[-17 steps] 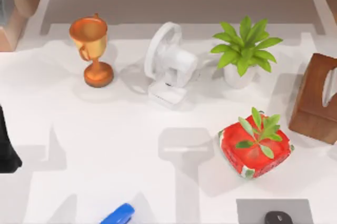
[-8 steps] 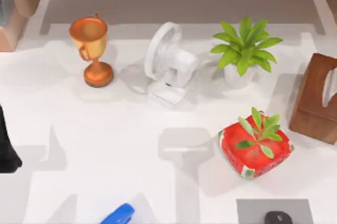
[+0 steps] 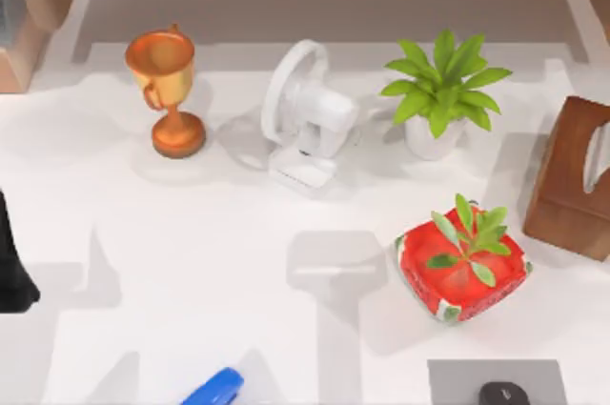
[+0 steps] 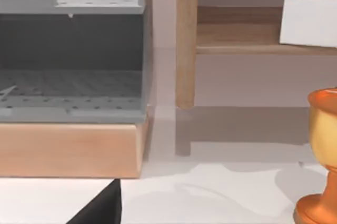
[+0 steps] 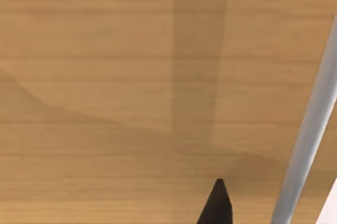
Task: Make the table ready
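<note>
Left gripper parked at table left edge

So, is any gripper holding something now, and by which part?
No, neither gripper holds anything. The left arm sits at the table's left edge, touching no object; a black fingertip is seen.

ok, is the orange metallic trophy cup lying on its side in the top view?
No, the orange metallic trophy cup stands upright on its round base on the white table.
</note>
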